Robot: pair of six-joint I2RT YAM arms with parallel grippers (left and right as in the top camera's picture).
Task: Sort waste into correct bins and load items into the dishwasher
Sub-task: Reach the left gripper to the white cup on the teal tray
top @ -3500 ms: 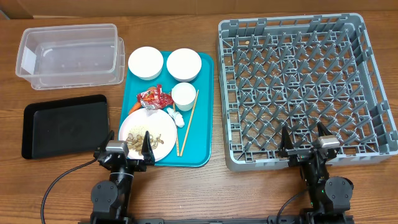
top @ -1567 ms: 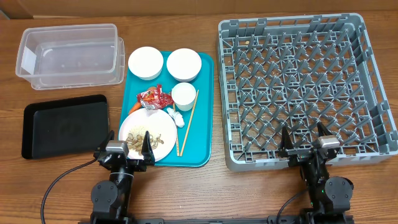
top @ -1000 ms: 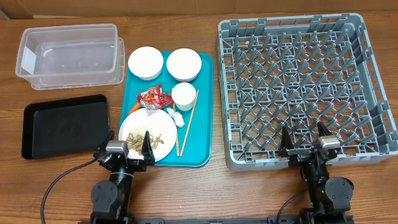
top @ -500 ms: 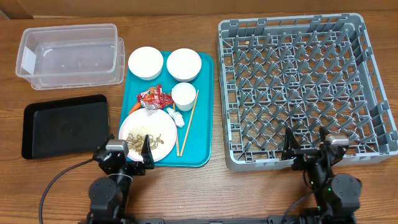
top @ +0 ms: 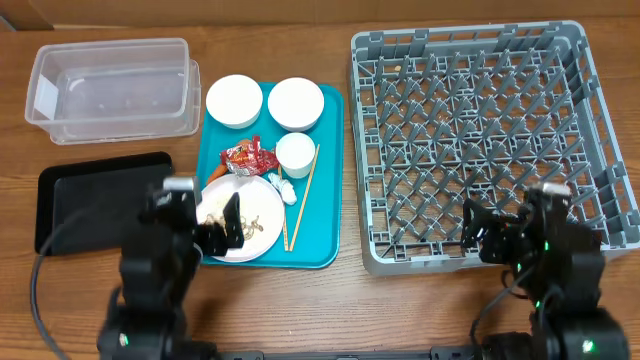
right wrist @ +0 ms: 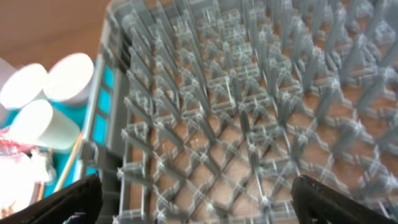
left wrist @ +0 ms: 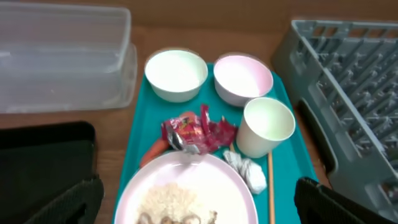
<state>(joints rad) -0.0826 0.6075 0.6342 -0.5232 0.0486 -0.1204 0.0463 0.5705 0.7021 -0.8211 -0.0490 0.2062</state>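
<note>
Both arms had left their parked posts at the table's (top: 350,300) 6 o'clock edge and risen; nothing else had shifted. Left gripper (top: 195,218), jaws spread wide and empty, hung over the 9 o'clock rim of the plate (left wrist: 186,186). Right gripper (right wrist: 199,199), likewise spread and empty, hung over the 6 o'clock wall of the dish rack (top: 365,150), which stood at 3 o'clock with no dishes in it. The teal tray (top: 330,230) lay left of centre, its load untouched: two bowls (left wrist: 176,73) (left wrist: 242,78) side by side at its 12 o'clock end, cup (left wrist: 267,124) just toward 6 o'clock from the right-hand bowl, chopsticks (top: 302,195) along the 3 o'clock side. Plate at the 6 o'clock end carried rice (left wrist: 168,199) and nut bits (top: 245,222). Red wrapper (left wrist: 199,132) lay at the plate's 12 o'clock rim, carrot (left wrist: 152,151) at about 11 o'clock partly under it, tissue (left wrist: 249,173) at 2 o'clock between plate and cup. Clear tub (top: 110,90) at 10 o'clock and black tray at 9 o'clock both held nothing. Reading: the work was only beginning, with no waste sorted and no dish loaded. The left arm looked bound for the waste by the plate, the right staged at the rack.
</note>
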